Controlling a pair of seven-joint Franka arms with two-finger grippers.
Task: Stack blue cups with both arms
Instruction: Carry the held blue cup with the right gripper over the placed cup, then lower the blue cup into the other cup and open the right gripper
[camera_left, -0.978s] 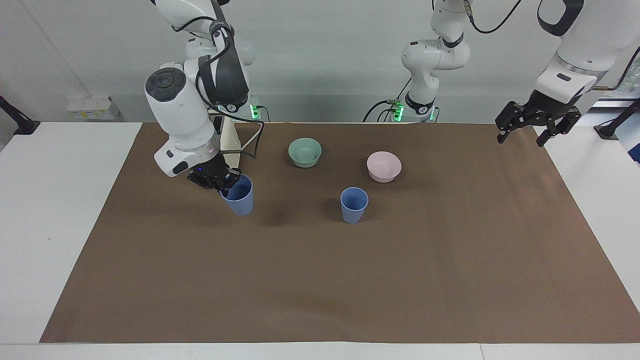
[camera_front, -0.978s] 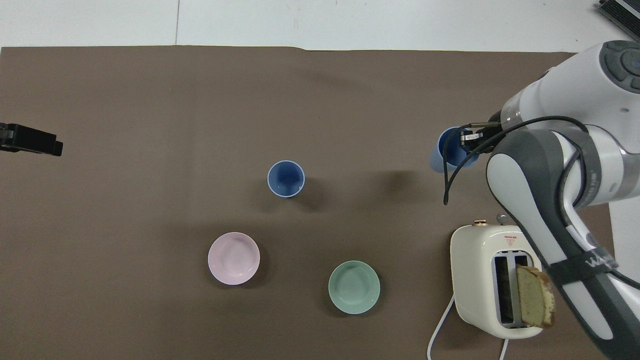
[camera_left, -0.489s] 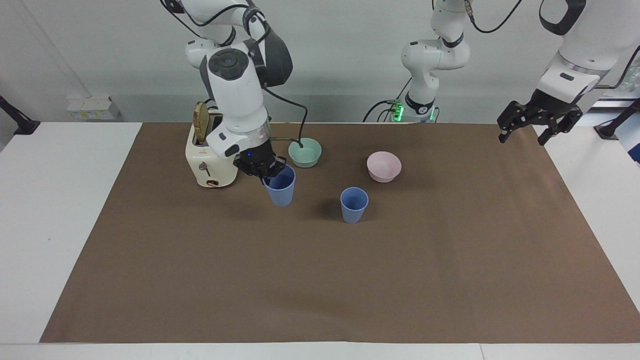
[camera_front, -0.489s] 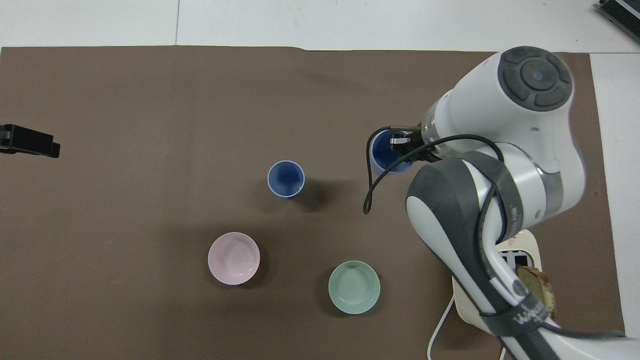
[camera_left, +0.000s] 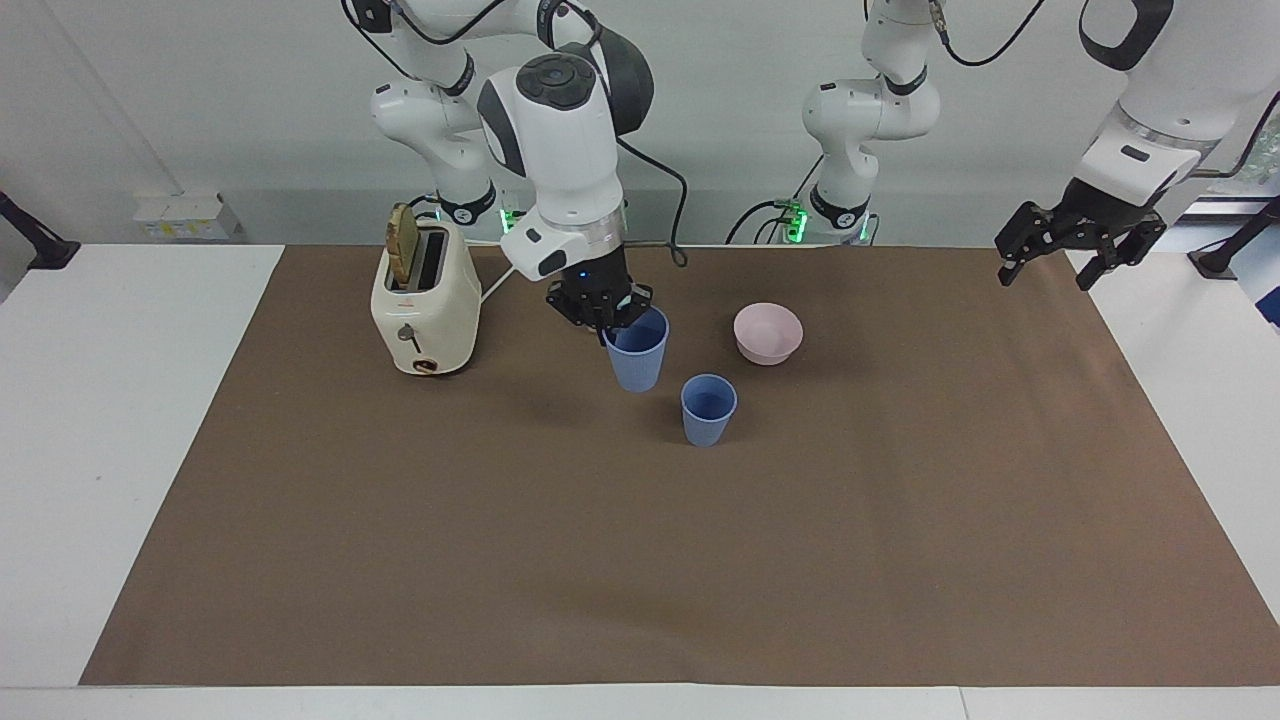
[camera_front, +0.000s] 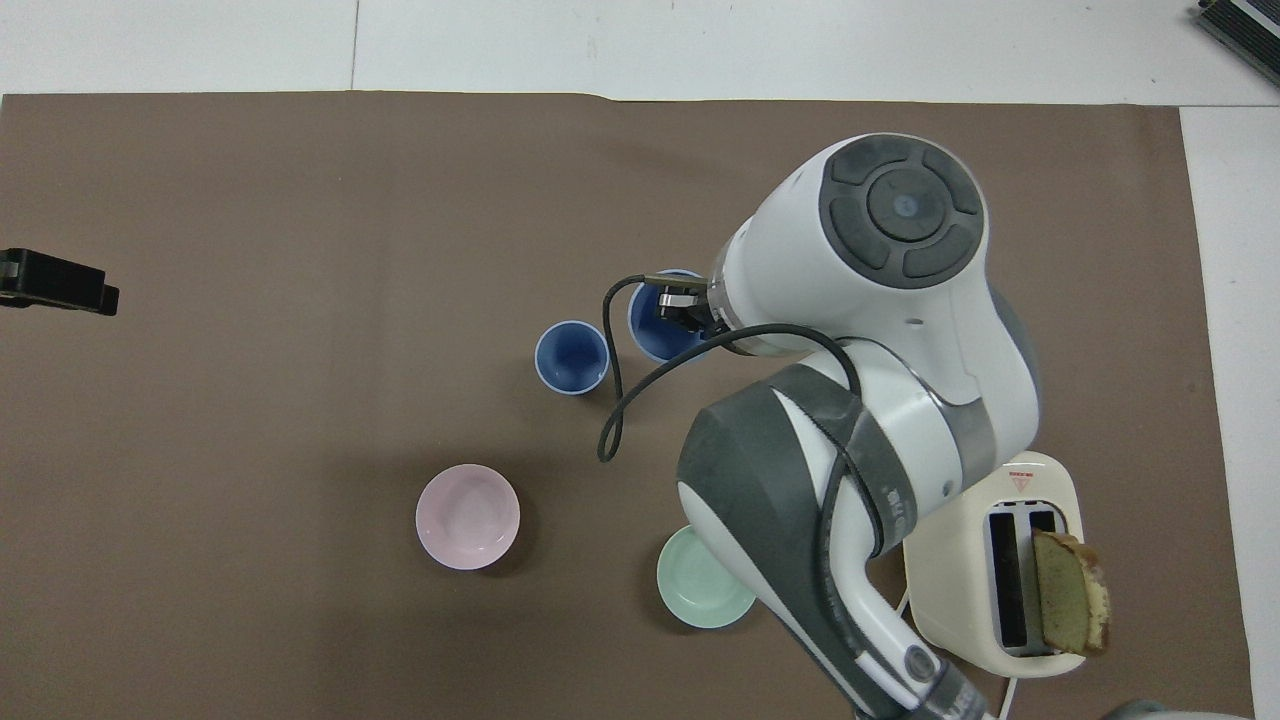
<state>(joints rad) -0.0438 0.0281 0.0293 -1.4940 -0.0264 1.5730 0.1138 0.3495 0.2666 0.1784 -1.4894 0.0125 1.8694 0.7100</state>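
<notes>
Facing view: right gripper (camera_left: 608, 312), fingers pinched on the rim of a lifted blue cup (camera_left: 637, 358), carries it near the standing blue cup (camera_left: 708, 410). Lowered off-centre, it could topple that cup. Left gripper (camera_left: 1072, 250) waits, fingers apart.

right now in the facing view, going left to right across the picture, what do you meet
toaster → right pincer with its held blue cup → standing blue cup → pink bowl → left pincer, open, waiting over the table's end
</notes>
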